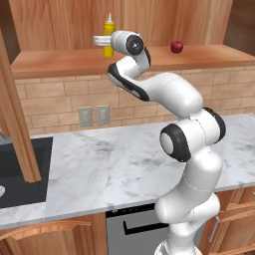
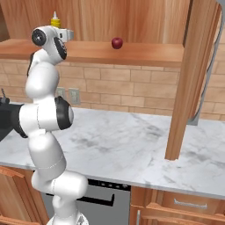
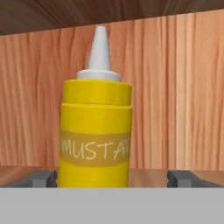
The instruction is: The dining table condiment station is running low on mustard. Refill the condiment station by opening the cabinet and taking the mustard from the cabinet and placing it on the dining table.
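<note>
Here the spread tool (image 3: 112, 178) flanks the smooth yellow mustard (image 3: 95, 131), cone-capped, on wood.

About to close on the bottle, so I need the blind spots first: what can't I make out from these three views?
- Mustard base: hand view, cut off at the bottom, so its footing on the shelf is unseen.
- Mustard body: left base view, the arm's wrist covers its middle; right base view, only the top clears the wrist.
- Pincer: open, one fingertip either side of the bottle; whether they touch it can't be told.
- Label: last letters wrap out of sight.
</note>
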Motion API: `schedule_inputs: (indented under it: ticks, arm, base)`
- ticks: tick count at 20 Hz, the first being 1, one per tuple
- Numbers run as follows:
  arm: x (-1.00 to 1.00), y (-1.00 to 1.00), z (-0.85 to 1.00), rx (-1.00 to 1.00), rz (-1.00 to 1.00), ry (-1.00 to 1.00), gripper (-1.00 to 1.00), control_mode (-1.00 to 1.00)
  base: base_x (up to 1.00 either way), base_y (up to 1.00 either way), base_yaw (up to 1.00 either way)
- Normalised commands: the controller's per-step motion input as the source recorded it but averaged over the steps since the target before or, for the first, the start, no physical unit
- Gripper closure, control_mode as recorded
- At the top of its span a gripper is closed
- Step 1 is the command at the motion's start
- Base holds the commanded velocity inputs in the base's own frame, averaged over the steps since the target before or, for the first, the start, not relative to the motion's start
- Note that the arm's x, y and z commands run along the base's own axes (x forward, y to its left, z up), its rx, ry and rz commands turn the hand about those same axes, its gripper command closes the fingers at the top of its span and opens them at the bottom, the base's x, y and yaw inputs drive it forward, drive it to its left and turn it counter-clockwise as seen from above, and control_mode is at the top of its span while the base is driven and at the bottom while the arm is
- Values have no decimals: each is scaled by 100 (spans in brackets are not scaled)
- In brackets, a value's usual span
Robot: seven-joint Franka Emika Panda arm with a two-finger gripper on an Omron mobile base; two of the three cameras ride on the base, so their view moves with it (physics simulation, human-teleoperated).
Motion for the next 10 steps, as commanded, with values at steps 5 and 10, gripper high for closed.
schedule_inputs:
  ticks: [5, 10]
  arm:
    - [16, 44, 12, 0, 4, 5, -100, -100]
    - [8, 47, 26, 0, 7, 4, -100, -100]
  base:
    - [0, 0, 0]
    - [0, 0, 0]
